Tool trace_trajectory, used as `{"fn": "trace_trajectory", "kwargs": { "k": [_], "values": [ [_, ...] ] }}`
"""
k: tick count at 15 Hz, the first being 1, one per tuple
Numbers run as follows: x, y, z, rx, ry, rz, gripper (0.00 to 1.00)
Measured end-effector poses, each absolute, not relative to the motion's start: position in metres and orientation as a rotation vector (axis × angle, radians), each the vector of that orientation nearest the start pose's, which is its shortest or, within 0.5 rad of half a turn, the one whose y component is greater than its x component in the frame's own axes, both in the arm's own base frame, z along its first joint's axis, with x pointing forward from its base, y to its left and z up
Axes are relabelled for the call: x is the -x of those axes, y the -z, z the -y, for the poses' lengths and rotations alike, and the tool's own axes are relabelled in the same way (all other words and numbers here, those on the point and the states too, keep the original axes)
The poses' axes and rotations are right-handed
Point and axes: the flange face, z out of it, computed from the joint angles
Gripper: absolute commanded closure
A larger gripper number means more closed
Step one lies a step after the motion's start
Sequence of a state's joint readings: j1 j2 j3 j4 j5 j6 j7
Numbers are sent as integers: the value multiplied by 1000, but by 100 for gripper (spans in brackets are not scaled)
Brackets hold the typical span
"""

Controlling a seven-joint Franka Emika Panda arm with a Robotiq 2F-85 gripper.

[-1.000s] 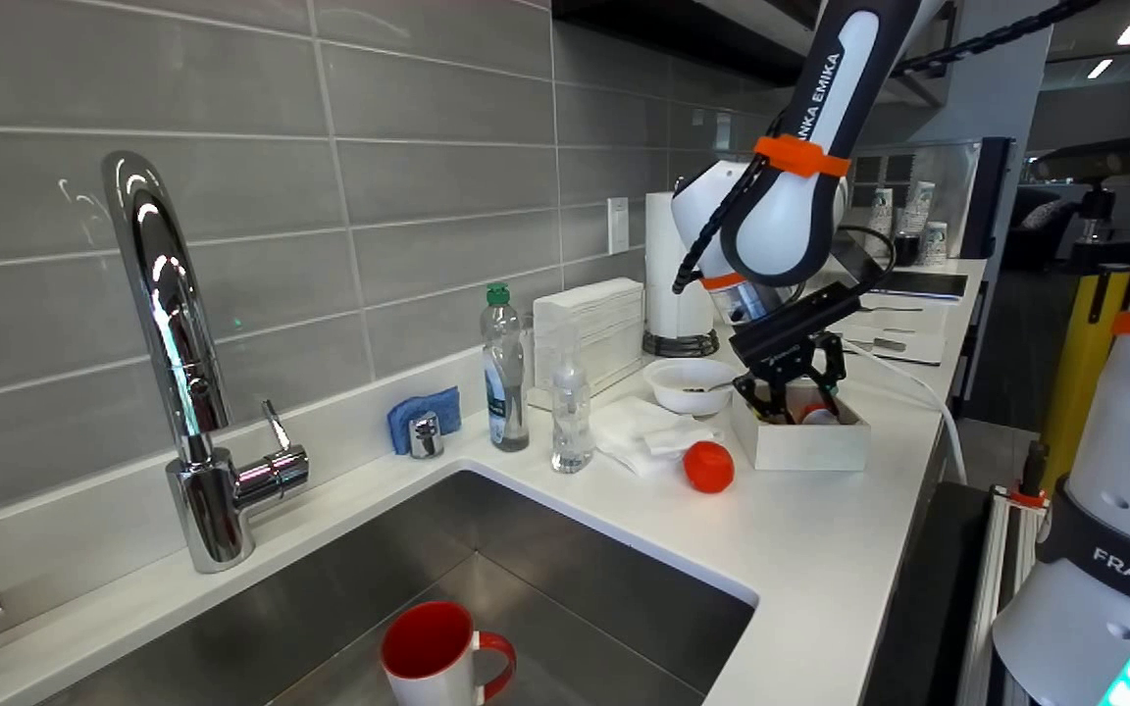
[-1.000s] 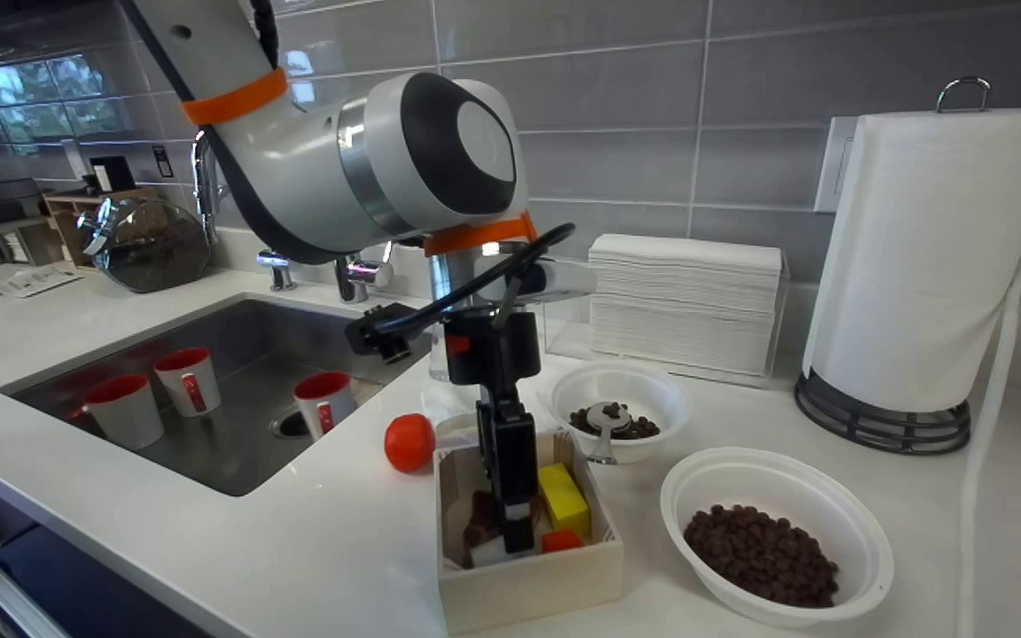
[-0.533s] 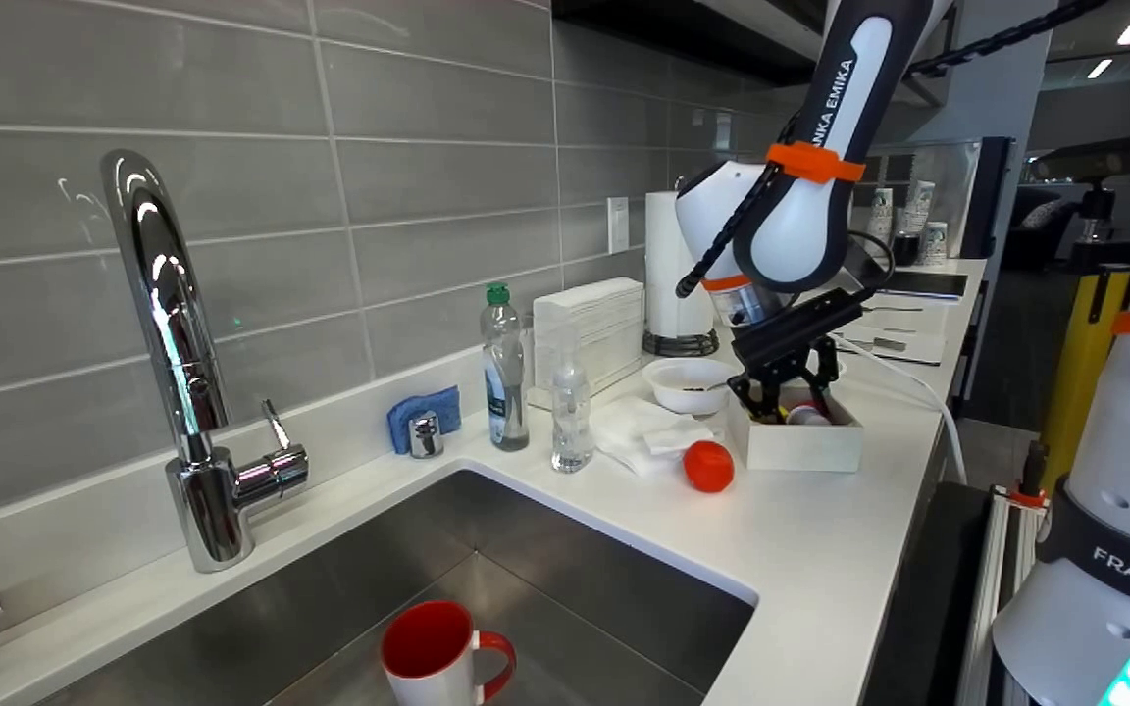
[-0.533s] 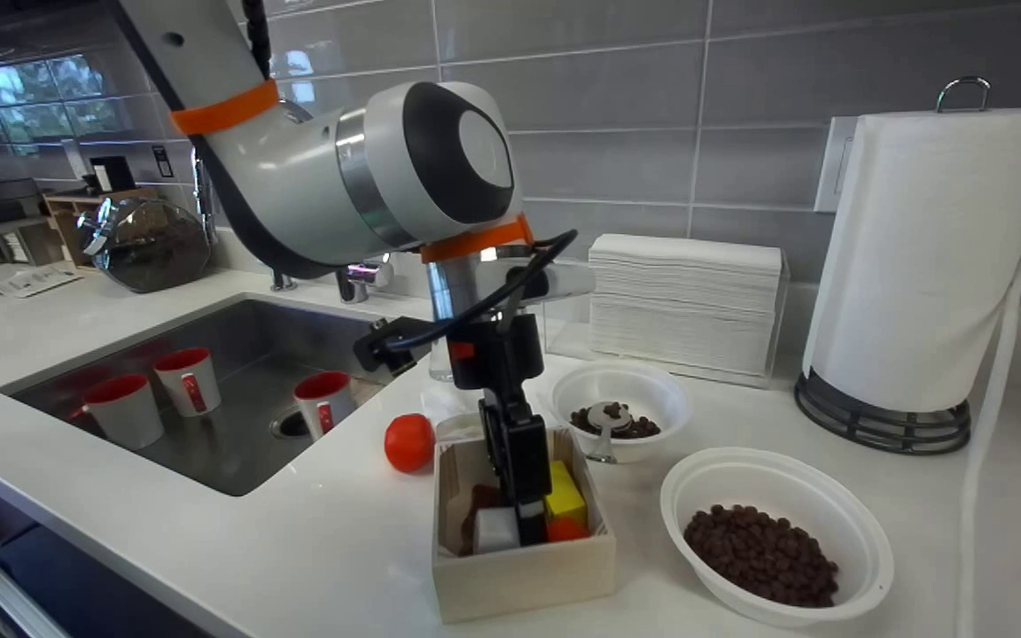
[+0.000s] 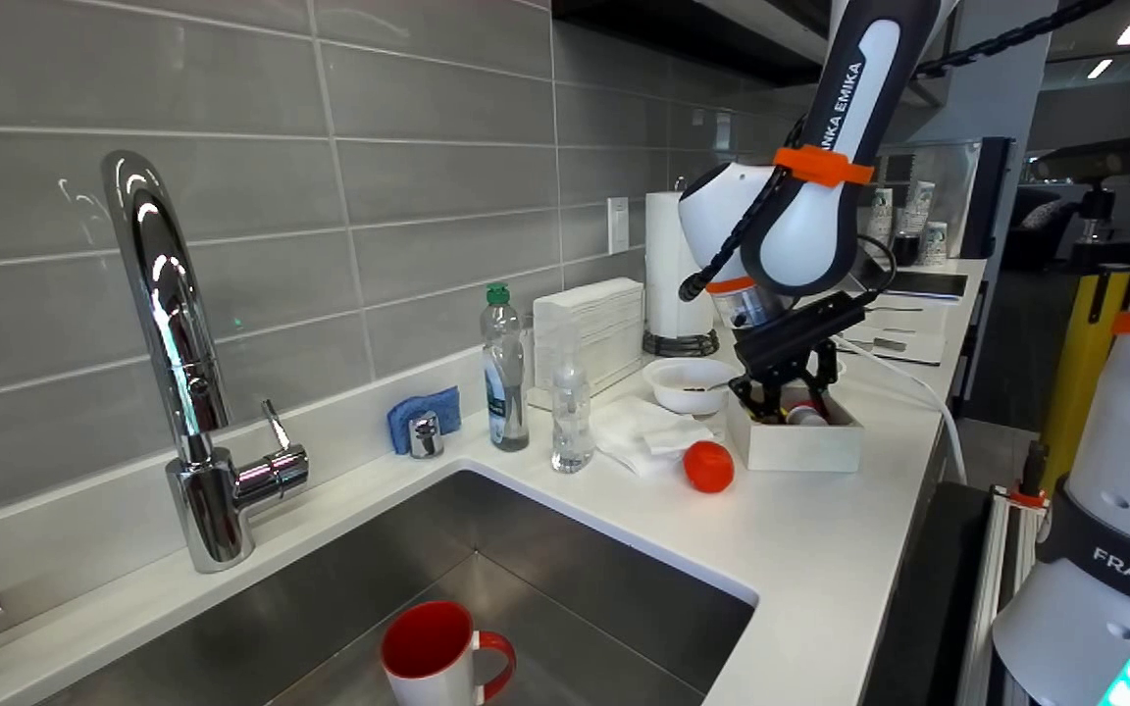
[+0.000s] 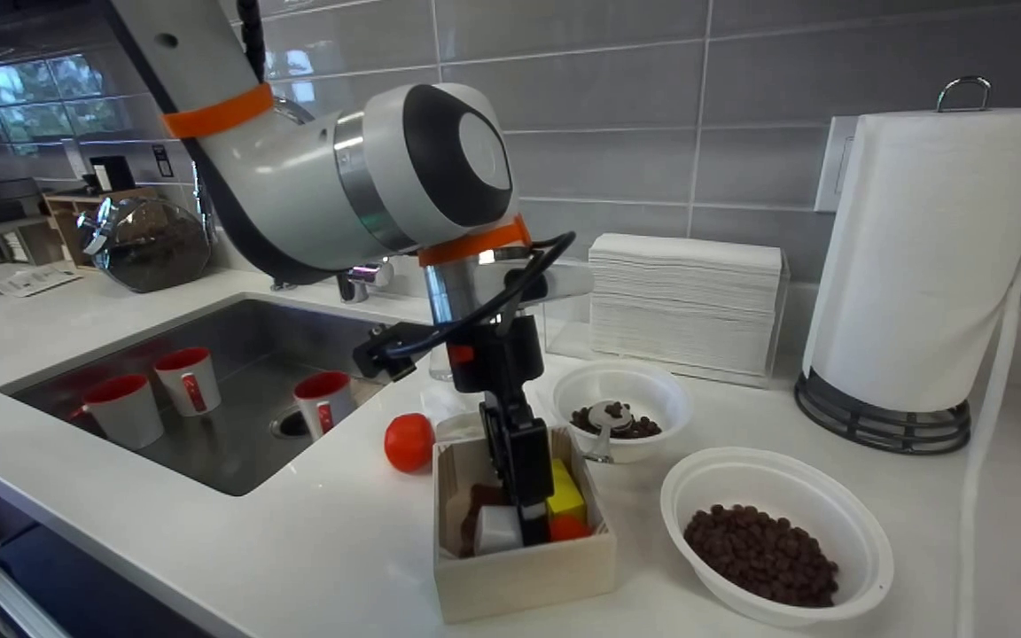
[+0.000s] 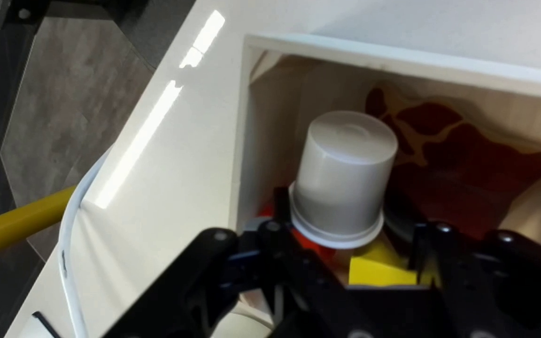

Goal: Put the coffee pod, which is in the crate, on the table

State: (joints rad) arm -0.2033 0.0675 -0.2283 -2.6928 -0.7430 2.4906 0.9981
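The coffee pod, a white cup shape, leans inside the crate with its base towards the camera in the wrist view. It also shows in both exterior views. The crate is a small white box on the white countertop. My gripper reaches down into the crate with its fingers at the pod. In the wrist view one fingertip is at the pod's rim on the left. The other finger is on the right against the pod. Whether the left fingertip touches it cannot be told.
In the crate lie a yellow block, an orange-red item and a dark red item. A red tomato-like ball sits beside the crate. White bowls stand near it. The steel sink holds mugs.
Over the second, my gripper has shifted slightly right and lower in an exterior view, baring more of the pod. The crate has slid slightly. Little has moved in the last half second.
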Motion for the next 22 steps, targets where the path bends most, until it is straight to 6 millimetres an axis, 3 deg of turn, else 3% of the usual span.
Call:
{"fn": "trace_trajectory", "kwargs": {
  "k": [7, 16, 19, 22],
  "values": [
    [-344, -200, 165, 3241, -267, -1360, 73],
    [-346, -259, 185, 3088, -261, -1244, 73],
    [-339, -280, 175, 3066, -319, -1106, 73],
    [-330, -297, 152, 3065, -399, -953, 73]
  ]
}}
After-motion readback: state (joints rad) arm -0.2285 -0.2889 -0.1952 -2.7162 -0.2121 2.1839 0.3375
